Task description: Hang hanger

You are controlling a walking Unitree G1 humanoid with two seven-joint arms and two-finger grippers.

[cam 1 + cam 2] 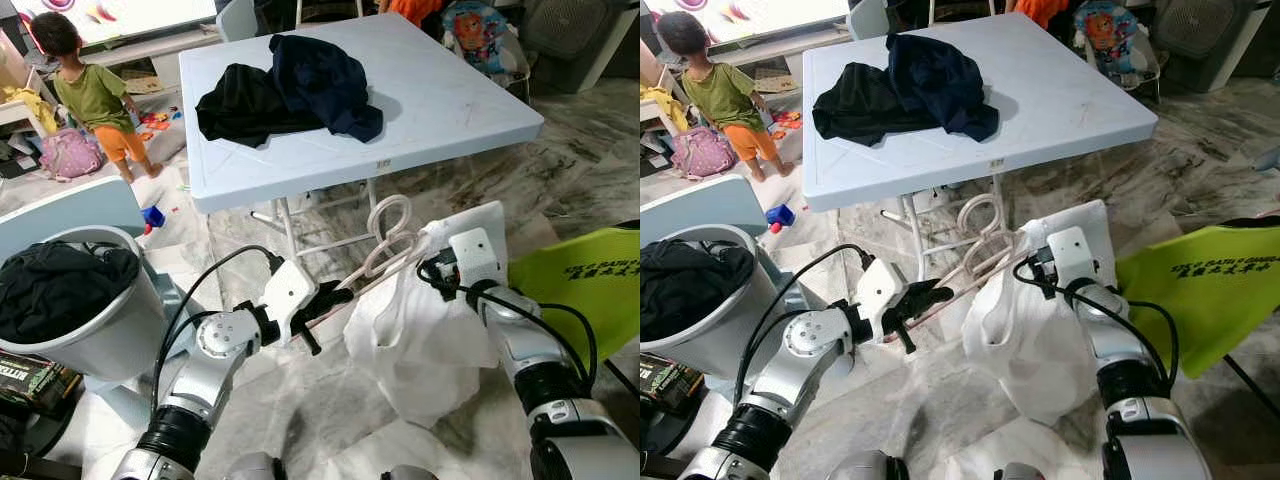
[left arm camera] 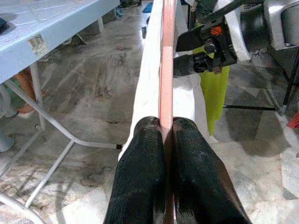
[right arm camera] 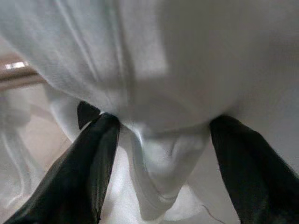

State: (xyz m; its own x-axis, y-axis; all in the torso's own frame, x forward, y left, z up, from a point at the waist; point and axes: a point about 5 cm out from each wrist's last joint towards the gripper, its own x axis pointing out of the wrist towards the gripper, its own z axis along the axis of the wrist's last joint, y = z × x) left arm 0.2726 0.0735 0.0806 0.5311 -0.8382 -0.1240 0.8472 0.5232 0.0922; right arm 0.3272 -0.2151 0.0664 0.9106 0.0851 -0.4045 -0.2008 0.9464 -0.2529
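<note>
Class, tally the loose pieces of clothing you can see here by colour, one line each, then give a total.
Black: 2, one on the table, one in the basket
Navy: 1
White: 1, on the hanger
Total: 4

Two black fingers (image 3: 88, 168) of the right pincer (image 3: 161, 163) spread wide apart, white cloth (image 3: 163, 70) bunched and folded between them, draped close over the lens. Pinkish hanger bar (image 3: 16, 77) at one edge, partly under the cloth.

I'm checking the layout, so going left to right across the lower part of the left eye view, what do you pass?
Laundry basket → left gripper → hanger → white garment → right gripper → yellow-green cloth.
</note>
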